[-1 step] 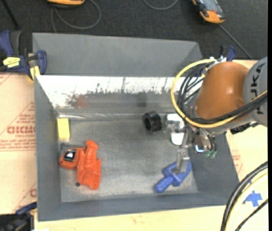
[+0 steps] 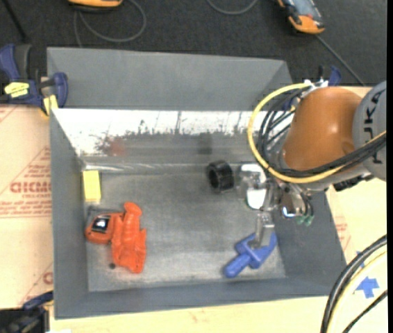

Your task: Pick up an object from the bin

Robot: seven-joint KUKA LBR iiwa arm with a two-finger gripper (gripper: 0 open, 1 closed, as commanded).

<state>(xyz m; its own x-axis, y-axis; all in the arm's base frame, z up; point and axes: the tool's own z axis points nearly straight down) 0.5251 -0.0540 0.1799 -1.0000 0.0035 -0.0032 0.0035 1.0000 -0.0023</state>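
Bin: grey metal, sloping walls, a few loose things spread apart on the floor.
Hand: low at the right side of the floor, pointed straight down, right at the upper end of the blue piece.
Hand opening: cannot tell, wide or narrow; nothing clearly gripped.
Nearest thing: blue plastic piece, long and knobbly, lying flat and slanted near the front right corner, upper end under the hand.
Why there: probably the easiest reach from the arm's side, with bare floor all round for a straight descent.
Other things: black ring near the back wall, close to the hand but apart; yellow block at the left wall; orange toy and small orange and black case touching each other at front left, well apart from the hand.
Step in hand, as a judgement: lining up on the blue piece, lift not yet done.
Risk: grip on one end only, so likely to tilt or slip; front wall near.
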